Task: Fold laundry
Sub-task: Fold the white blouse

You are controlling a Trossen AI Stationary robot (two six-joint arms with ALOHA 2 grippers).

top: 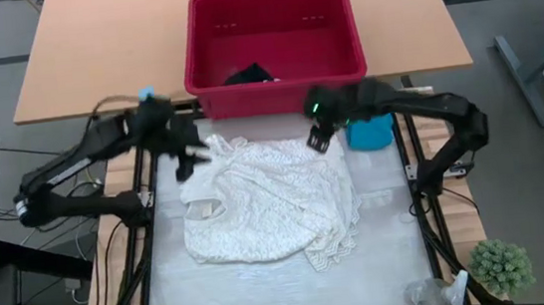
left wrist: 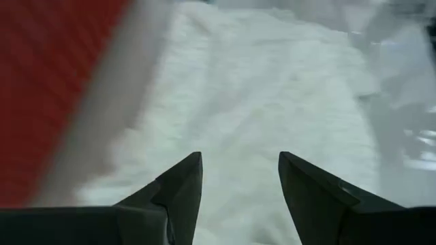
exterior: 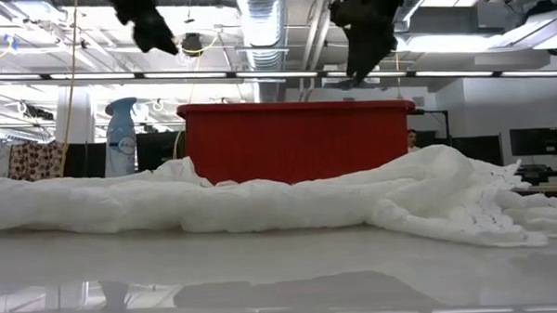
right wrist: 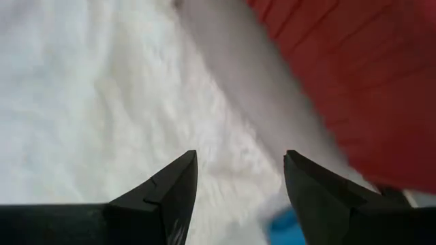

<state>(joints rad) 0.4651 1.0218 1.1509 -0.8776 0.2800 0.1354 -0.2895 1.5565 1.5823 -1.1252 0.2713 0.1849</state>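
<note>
A large cream-white lacy cloth [top: 266, 198] lies spread and rumpled on the table, its far edge near the red basket [top: 273, 34]. A dark garment [top: 249, 74] lies inside the basket. A turquoise-blue garment [top: 370, 131] sits on the table by the cloth's far right corner. My left gripper [top: 191, 160] hovers open above the cloth's far left corner, nothing between its fingers [left wrist: 184, 187]. My right gripper [top: 319, 140] hovers open above the cloth's far right corner; in the low view it [exterior: 354, 70] hangs well above the cloth [exterior: 261, 199].
The red basket stands at the table's far edge, just beyond both grippers. A spray bottle [top: 456, 293] and a small green plant [top: 501, 266] sit at the near right corner. Bare table surface [top: 266, 293] lies near the front edge.
</note>
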